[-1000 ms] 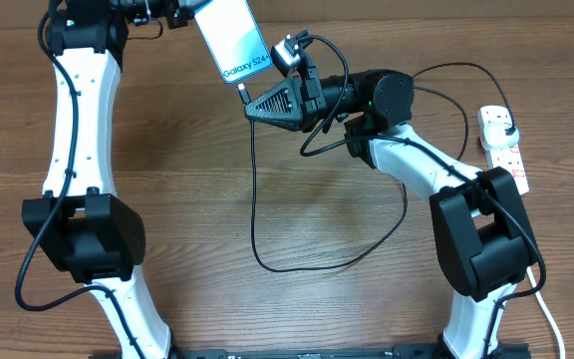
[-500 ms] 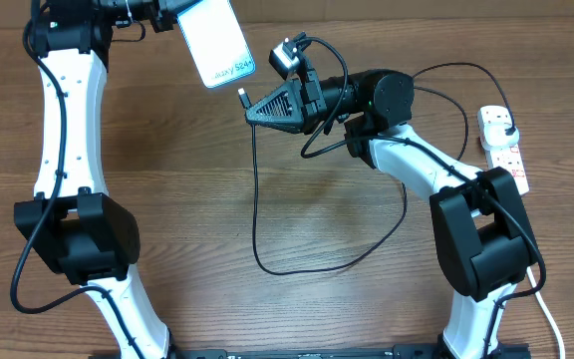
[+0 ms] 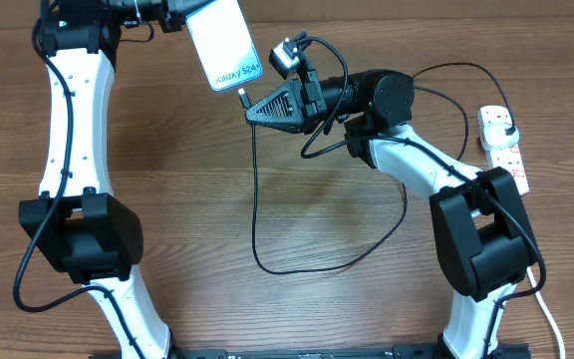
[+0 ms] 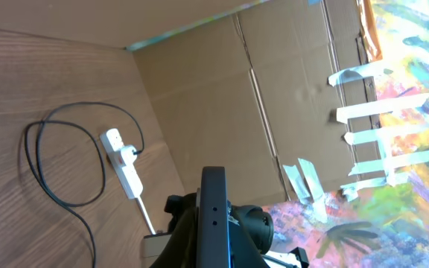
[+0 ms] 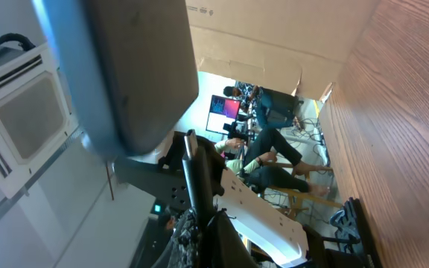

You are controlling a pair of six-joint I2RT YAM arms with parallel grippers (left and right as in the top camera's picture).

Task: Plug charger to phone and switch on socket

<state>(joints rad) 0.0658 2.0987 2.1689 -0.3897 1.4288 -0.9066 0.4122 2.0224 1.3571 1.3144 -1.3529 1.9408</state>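
The phone [image 3: 224,42], with its light blue screen up, hangs above the far table edge, and my left gripper [image 3: 180,13] is shut on its far end. In the left wrist view the phone [image 4: 214,216] shows edge-on between the fingers. My right gripper [image 3: 251,107] is shut on the charger's connector tip [image 3: 241,96], which sits just under the phone's near end. Whether they touch I cannot tell. The black cable [image 3: 255,199] loops over the table to its plug head [image 3: 507,131] in the white socket [image 3: 506,155]. The right wrist view shows the tip [image 5: 198,182] below the blurred phone [image 5: 118,67].
The socket [image 4: 122,161] lies by a cardboard wall [image 4: 222,97] at the table's right side, and its white cord [image 3: 549,314] runs toward the front edge. The cable's loop [image 4: 43,160] lies on the wood between the arms.
The left arm swung the phone a little to the left, then back right toward the connector tip. The right arm and the charger have stayed put.
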